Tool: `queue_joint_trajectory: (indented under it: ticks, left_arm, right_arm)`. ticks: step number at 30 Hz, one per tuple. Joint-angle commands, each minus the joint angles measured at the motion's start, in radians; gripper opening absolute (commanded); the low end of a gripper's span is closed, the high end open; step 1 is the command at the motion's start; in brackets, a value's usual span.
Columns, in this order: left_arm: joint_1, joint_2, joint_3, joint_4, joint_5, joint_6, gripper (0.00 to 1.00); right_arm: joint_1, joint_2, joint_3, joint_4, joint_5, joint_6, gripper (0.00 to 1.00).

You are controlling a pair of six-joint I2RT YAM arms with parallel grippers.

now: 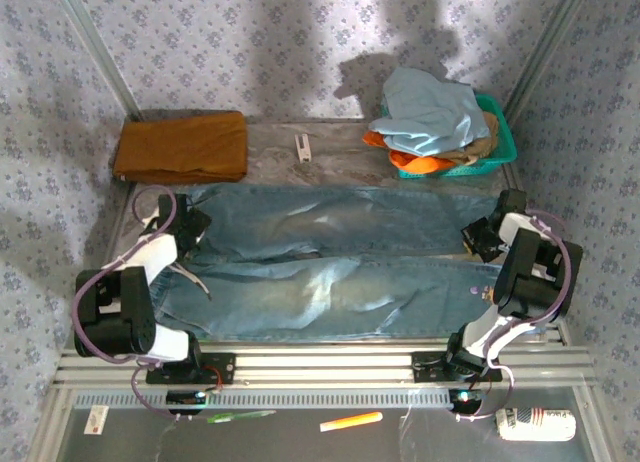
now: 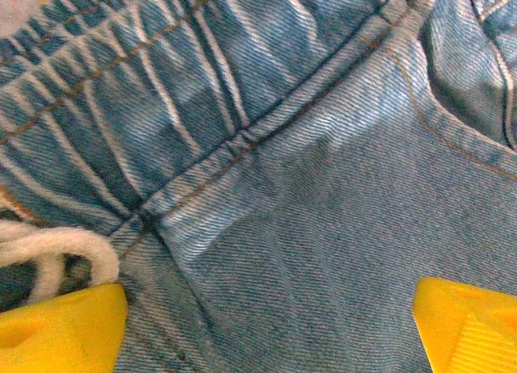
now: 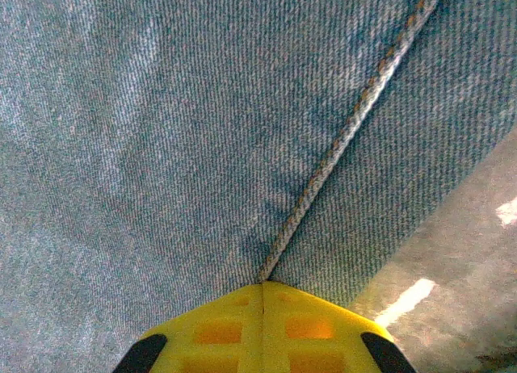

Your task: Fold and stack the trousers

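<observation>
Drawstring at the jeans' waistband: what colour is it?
The drawstring is white, clearest in the left wrist view.

jaws: closed on trousers (image 3: 186, 139) seam | table (image 3: 464, 264): lower right

Bright daylight; shadows on back wall (image 1: 400, 77); glare on trousers (image 1: 322, 294); wrist views grainy.

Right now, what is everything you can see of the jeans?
The jeans are faded light blue denim with tan stitching, spread flat across the table, with the legs side by side running toward the right arm. The gathered waistband with its white drawstring lies by the left arm, a pocket opening beside it. The left gripper stands open over the waist. The right gripper is shut on a seam near the leg ends.
</observation>
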Motion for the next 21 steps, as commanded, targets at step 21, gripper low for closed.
queue_joint_trajectory:
  ticks: [21]
  left_arm:
    - [0.017, 0.071, 0.104, 0.067, 0.222, 0.026, 0.91]
  right_arm:
    - [0.432, -0.500, -0.235, -0.203, -0.035, -0.036, 0.17]
